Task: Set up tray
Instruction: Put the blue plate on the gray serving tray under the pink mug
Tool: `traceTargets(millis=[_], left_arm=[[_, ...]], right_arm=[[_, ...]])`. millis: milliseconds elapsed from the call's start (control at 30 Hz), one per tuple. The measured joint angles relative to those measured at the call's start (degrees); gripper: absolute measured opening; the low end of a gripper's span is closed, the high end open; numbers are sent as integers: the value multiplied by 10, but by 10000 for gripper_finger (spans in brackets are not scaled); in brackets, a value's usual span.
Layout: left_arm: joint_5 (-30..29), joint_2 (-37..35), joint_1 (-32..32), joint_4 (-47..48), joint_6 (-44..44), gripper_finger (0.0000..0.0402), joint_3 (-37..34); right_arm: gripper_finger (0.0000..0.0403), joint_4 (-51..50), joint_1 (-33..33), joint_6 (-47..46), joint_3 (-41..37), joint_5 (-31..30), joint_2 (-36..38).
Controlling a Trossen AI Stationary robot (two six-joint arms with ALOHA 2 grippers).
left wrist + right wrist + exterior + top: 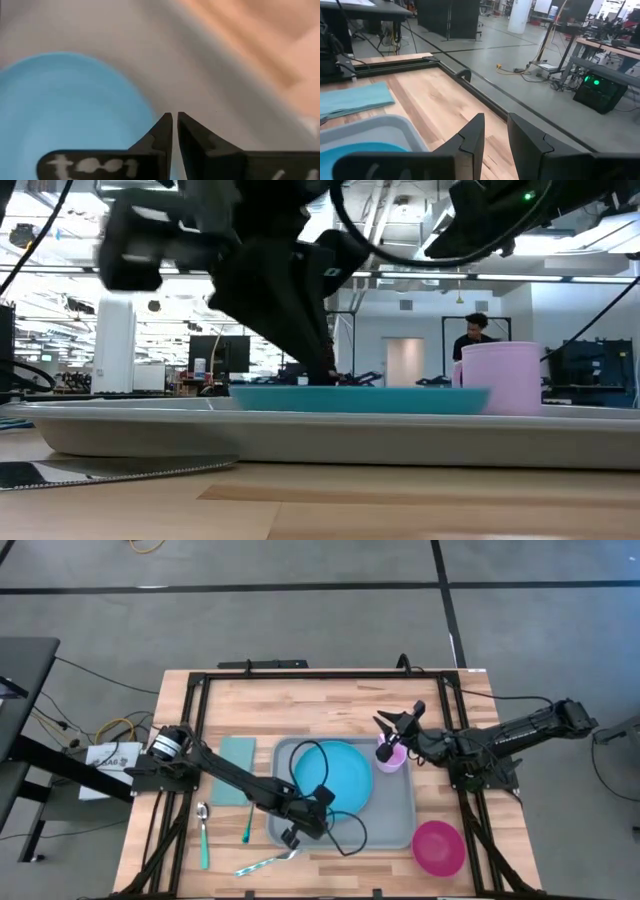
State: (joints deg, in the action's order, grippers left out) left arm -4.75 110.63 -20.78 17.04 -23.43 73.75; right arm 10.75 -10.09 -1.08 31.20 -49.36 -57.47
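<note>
The grey-blue tray (395, 815) lies flat in the middle of the table, also in the low view (330, 435). A round blue plate (335, 775) rests on the tray's floor. A pink cup (390, 755) stands upright in the tray's far right corner. My left gripper (292, 837) is shut and low at the tray's near left corner, next to the plate (65, 115). My right gripper (398, 720) is open and hovers over the pink cup, holding nothing (495, 130). My left gripper (175, 120) points its shut fingertips down at the tray's floor (210, 85) just beside the plate's rim. They do not touch the tray.
A folded teal napkin (237, 770) lies left of the tray. A spoon (203, 830), a teal-handled utensil (248, 823) and a knife (265, 862) lie near the table's near left. A pink bowl (438, 847) sits near the right corner. A person (475, 330) stands far behind.
</note>
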Motion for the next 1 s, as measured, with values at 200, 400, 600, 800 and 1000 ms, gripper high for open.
traceTargets(millis=[200, 400, 600, 800, 1000], left_arm=[[-181, 0, 4, 64, 46, 17, 38], [-258, 0, 18, 179, 134, 2, 76], [-362, -19, 48, 452, 274, 0, 96], [-384, -66, 71, 551, 423, 0, 29], [-319, -106, 86, 323, 370, 0, -114]], right_arm=[[79, 4, 5, 0, 0, 0, 0], [79, 5, 5, 0, 0, 0, 0], [79, 5, -3, -4, 0, 0, 0], [79, 9, -7, -4, 0, 0, 0], [79, 11, -7, -4, 0, 0, 0]])
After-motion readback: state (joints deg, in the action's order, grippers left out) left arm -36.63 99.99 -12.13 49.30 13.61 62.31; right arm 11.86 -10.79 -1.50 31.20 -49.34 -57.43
